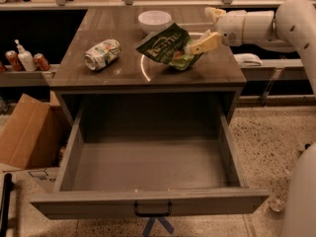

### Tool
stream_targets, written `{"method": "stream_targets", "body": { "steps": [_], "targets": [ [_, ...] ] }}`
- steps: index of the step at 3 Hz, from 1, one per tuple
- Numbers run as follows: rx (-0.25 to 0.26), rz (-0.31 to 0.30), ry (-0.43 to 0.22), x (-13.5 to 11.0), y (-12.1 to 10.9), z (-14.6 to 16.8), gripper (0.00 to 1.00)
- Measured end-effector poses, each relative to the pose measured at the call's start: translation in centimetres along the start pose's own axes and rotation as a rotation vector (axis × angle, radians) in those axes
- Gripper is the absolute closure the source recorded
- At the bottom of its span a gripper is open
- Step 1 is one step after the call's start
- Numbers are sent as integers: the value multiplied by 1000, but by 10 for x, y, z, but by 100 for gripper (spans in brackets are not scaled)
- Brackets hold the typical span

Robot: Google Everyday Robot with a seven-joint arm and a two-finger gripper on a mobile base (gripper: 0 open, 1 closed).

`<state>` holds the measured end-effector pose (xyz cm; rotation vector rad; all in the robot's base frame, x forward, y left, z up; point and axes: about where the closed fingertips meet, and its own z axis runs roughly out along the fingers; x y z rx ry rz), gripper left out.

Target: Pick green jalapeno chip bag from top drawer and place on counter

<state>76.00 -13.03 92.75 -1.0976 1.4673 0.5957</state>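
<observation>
Pale speckled floor (276,132), cardboard box (24,137) at left, low shelf (29,77) with red cans (40,61) and bottle (24,58), dim warm light

My feed is dim and warm. Glare arcs across the counter (123,75) left of the gripper (200,29); the top drawer (148,167) is shadowed inside.

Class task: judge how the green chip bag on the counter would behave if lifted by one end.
Probably floppy: the green jalapeno chip bag looks crinkled and lies unevenly on the counter. Likely light for its size, being a snack bag. Its film may slip from the gripper, open at its right end.
</observation>
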Motion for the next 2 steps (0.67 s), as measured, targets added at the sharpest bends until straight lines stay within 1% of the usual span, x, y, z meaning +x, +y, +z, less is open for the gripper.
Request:
{"method": "stream_targets", "body": {
  "steps": [1, 2],
  "targets": [
    [44, 2, 10, 4, 4, -39, 0],
    [103, -33, -3, -10, 9, -82, 0]
  ]
}}
